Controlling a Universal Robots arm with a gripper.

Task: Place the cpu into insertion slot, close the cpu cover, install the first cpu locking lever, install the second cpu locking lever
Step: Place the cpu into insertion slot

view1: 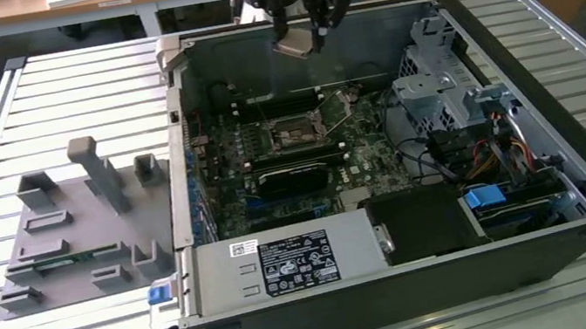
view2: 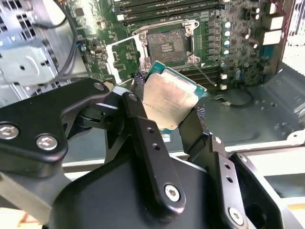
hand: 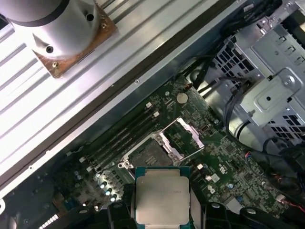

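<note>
The cpu (hand: 162, 198) is held clamped in the gripper (view2: 167, 100), above the insertion slot (view2: 167, 44) and clear of it (the cpu cover (view2: 125, 57) beside the slot is swung open).

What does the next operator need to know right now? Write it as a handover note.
Pincer: shut on the cpu, held by its edges in the air above the open computer case, clear of the board.
Insertion slot: empty, contacts exposed.
Cpu cover: swung open beside the slot.
Done: the cpu is picked up and is over the case.
Not yet done: cpu seated in the slot, cover closed, both locking levers installed.
</note>
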